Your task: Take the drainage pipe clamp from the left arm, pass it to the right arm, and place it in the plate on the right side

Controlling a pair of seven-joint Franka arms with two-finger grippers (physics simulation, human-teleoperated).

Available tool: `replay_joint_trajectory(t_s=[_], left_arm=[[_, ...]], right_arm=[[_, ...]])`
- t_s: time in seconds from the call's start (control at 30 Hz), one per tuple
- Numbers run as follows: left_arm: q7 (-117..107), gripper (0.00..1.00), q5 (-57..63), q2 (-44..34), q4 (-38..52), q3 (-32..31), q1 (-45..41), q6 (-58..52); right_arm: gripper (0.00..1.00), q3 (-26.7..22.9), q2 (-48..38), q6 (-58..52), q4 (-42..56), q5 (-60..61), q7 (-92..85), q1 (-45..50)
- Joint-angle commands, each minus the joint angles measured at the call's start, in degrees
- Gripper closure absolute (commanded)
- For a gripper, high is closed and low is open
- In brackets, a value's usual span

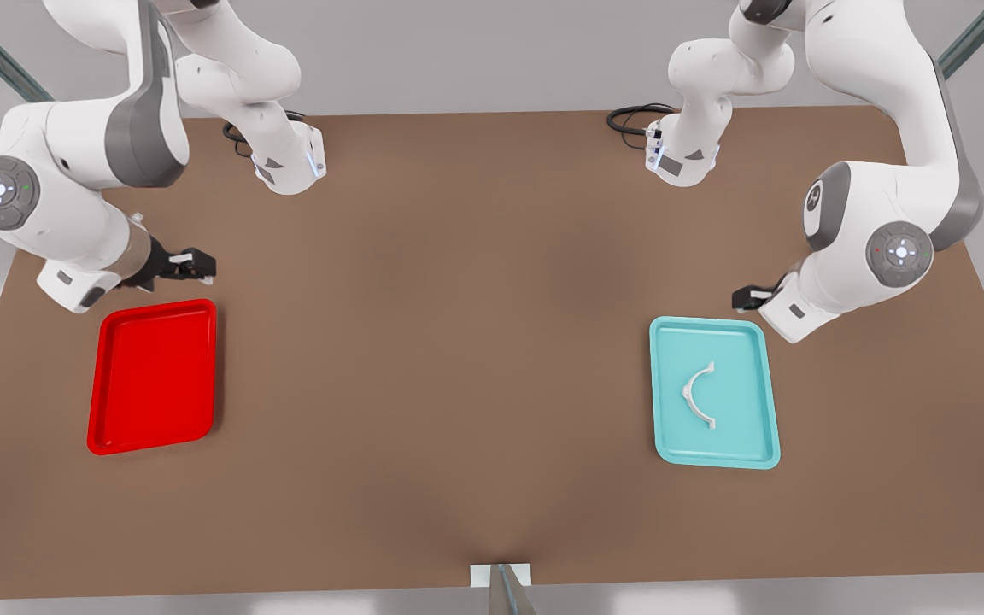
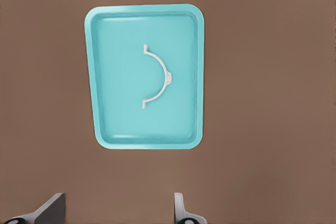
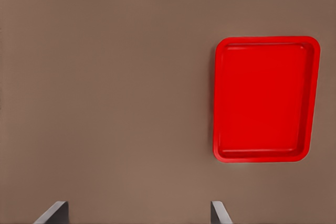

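Note:
The drainage pipe clamp (image 1: 697, 395), a thin white half-ring, lies flat in the middle of a light teal tray (image 1: 740, 427) at the front view's right. My left gripper (image 1: 744, 297) hovers just behind that tray, open and holding nothing. In the left wrist view the clamp (image 2: 160, 74) rests in the teal tray (image 2: 115, 103), well apart from the left gripper (image 2: 116, 211). The red plate (image 1: 155, 376) is bare at the front view's left. Just behind it is my right gripper (image 1: 197, 265), open. The right wrist view has the plate (image 3: 262, 98) off to one side of the right gripper (image 3: 136, 213).
Both arm bases (image 1: 291, 162) (image 1: 682, 158) stand at the back of the brown table (image 1: 458, 359), each with black cables beside it. A small white bracket (image 1: 500, 576) sits at the table's front edge. A wide stretch of table separates the two trays.

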Motion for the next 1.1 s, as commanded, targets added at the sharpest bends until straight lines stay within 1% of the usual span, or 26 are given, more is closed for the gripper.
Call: replay_joint_trajectory(t_s=[0.0, 0.07, 0.1, 0.13, 0.2, 0.23, 0.27, 0.33, 0.37, 0.47, 0.57, 0.7, 0.9, 0.97, 1.07], left_arm=[[-1.63, 0.00, -0.01, 0.02, 0.02, -0.01, 0.00, 2.69], [-2.34, 0.00, -0.01, 1.07, 0.11, -0.01, -0.17, 3.22], [-4.69, 0.00, 0.61, 5.10, 0.46, -0.01, -0.70, 4.35], [-13.13, 0.00, 0.61, 11.18, 0.55, 0.08, -0.79, 14.28], [-16.75, 0.00, 0.61, 18.48, 1.43, 1.13, -0.53, 22.64], [-17.10, 0.00, 0.52, 21.99, 4.50, 1.04, 0.00, 22.73], [-24.74, 0.00, 0.52, 26.47, 8.28, 1.04, 0.00, 22.99], [-27.47, 0.00, 0.35, 29.11, 8.73, 1.04, 0.52, 27.47], [-27.56, 0.00, -0.01, 29.91, 6.88, 1.04, 1.32, 32.66], [-32.22, 0.00, 0.17, 30.00, 4.86, 0.96, 0.97, 34.86], [-44.26, 0.00, 0.17, 30.17, 3.37, 0.69, 0.53, 35.39], [-53.13, 0.00, 0.17, 30.44, 1.96, 0.69, 0.53, 35.48], [-53.58, 0.00, 0.17, 31.49, 1.26, 0.78, 0.53, 36.71], [-49.89, 0.00, 0.26, 31.93, 1.17, 0.78, 0.70, 36.97], [-49.80, 0.00, 0.08, 32.72, 0.64, 0.78, 0.88, 39.34]], right_arm=[[0.00, -0.02, -0.08, 3.72, -0.18, 0.56, -1.57, 0.49], [0.00, -0.02, 0.19, 3.72, -0.17, 0.83, -2.19, 0.49], [0.00, -0.02, 0.19, 3.72, -0.18, 0.83, -2.19, 0.49], [0.00, -0.02, 0.28, 3.81, -0.18, 0.83, -2.19, 0.49], [0.00, -0.02, 0.45, 4.25, -0.26, 0.83, -2.19, 0.49], [0.00, -0.02, 0.45, 4.25, -0.35, 0.83, -2.28, 0.48], [0.00, -0.02, 0.36, 4.69, -1.05, 0.83, -2.28, 0.40], [0.00, -0.02, 0.28, 5.48, -1.85, 0.83, -2.28, 0.22], [0.00, -0.02, 0.28, 5.48, -1.85, 0.83, -2.28, 0.22], [0.00, -0.02, 0.10, 6.09, -2.81, 0.83, -2.28, 0.22], [0.00, -0.02, 0.01, 6.36, -3.51, 0.83, -2.36, 0.22], [0.00, 0.07, -0.08, 6.71, -3.95, 0.74, -2.36, 0.31], [0.00, 0.07, -0.25, 7.06, -4.92, 0.74, -2.36, 0.31], [0.00, 0.07, -0.34, 7.15, -5.27, 0.74, -2.36, 0.31], [0.00, 0.07, -0.43, 7.15, -5.71, 0.74, -2.80, 0.22]])
